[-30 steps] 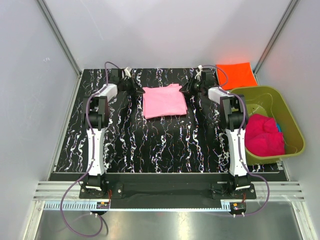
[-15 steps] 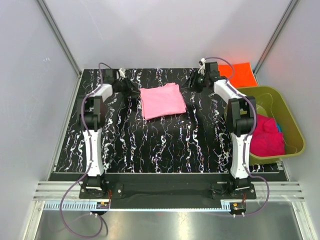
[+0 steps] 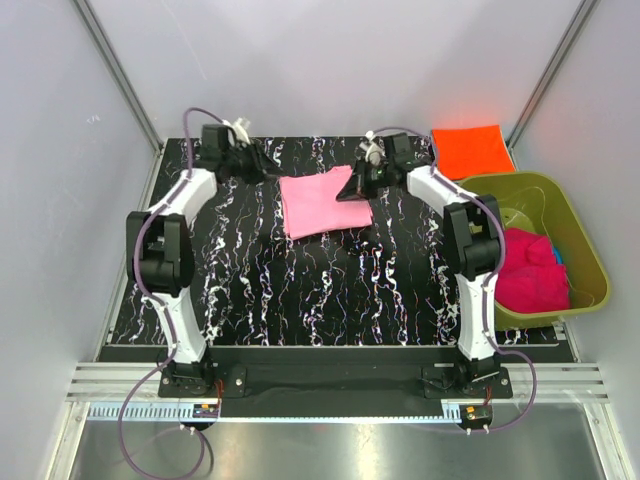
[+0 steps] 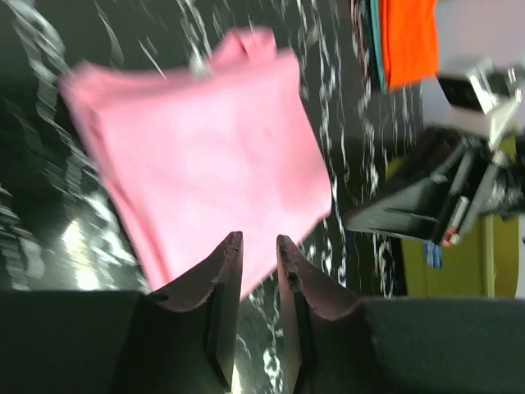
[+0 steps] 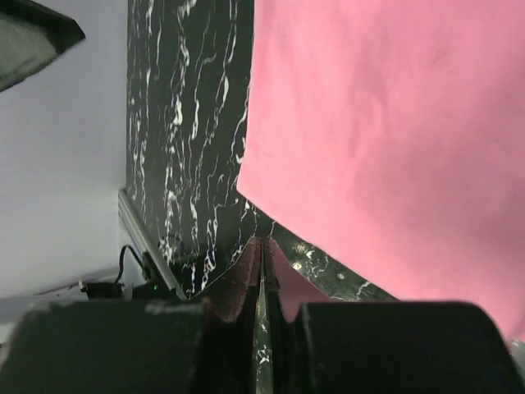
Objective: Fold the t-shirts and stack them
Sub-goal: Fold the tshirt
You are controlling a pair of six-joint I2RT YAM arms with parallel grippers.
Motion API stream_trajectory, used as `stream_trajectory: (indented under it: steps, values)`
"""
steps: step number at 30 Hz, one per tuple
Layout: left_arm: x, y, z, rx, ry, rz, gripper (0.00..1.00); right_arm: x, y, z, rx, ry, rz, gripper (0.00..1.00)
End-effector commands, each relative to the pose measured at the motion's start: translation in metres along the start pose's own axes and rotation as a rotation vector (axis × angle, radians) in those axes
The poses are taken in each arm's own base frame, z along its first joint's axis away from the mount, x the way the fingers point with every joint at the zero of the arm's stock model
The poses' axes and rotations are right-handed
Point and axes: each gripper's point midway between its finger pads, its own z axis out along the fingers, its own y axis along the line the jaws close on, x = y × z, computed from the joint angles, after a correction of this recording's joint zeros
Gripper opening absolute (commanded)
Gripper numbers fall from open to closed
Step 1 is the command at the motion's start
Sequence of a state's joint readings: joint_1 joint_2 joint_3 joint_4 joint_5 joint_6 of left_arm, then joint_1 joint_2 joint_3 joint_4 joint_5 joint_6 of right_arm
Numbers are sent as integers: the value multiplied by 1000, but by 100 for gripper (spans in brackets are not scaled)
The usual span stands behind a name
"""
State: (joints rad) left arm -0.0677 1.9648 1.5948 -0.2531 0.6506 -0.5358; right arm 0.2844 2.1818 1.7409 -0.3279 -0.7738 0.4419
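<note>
A folded light pink t-shirt [image 3: 322, 201] [image 4: 205, 156] [image 5: 394, 123] lies flat at the back middle of the table. A folded orange t-shirt [image 3: 472, 150] [image 4: 408, 37] lies at the back right corner. A magenta t-shirt [image 3: 525, 270] is bunched in the tub, with a sliver of blue t-shirt [image 3: 558, 256] behind it. My left gripper [image 3: 264, 166] [image 4: 259, 242] hovers off the pink shirt's left edge, jaws slightly open and holding nothing. Over the pink shirt's right edge my right gripper [image 3: 350, 189] [image 5: 262, 243] is shut and holds nothing.
An olive-green plastic tub [image 3: 498, 182] stands at the right edge of the black marbled table [image 3: 300, 290]. Grey walls close the space behind and to both sides. The right arm's dark gripper body [image 4: 410, 209] shows in the left wrist view.
The left gripper let go, opened slightly and rose. The right gripper swung left to the pink shirt's right edge and closed.
</note>
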Motion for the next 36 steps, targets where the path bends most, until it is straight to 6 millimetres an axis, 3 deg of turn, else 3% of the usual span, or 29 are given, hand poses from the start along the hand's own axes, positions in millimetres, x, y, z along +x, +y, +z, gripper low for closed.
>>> stream_trajectory:
  steps: [1, 4, 9, 14, 15, 18, 24, 27, 28, 32, 36]
  values:
    - [58, -8, 19, 10, 112, -23, 27, 26, 2, 20, -80, 108, 31, 10]
    - [99, 2, 34, -36, 176, -48, 26, 41, -15, 32, -86, 155, 60, 11]
    - [148, 48, 44, -159, 246, -112, 24, 63, -58, 46, -12, 196, 91, 11]
    - [165, 79, 42, -275, 261, -112, 21, 68, -92, 42, 82, 187, 136, 9]
    - [165, 81, 41, -288, 259, -110, 20, 69, -98, 39, 108, 183, 147, 9]
    - [158, 80, 40, -303, 245, -93, 20, 63, -86, 30, 99, 165, 122, 9]
    - [137, 57, 34, -266, 214, -61, 20, 38, -46, 11, 49, 114, 79, 14]
    - [125, 33, 29, -192, 206, -28, 25, 24, -42, -1, 78, 72, 66, 28]
    - [121, 27, 27, -173, 207, -23, 26, 18, -39, -5, 94, 54, 48, 39]
    - [108, 15, 19, -159, 207, -10, 28, 0, -57, -18, 210, 4, 0, 59]
    - [109, 0, 6, -98, 220, -26, 28, -16, -78, -26, 346, -18, -77, 75]
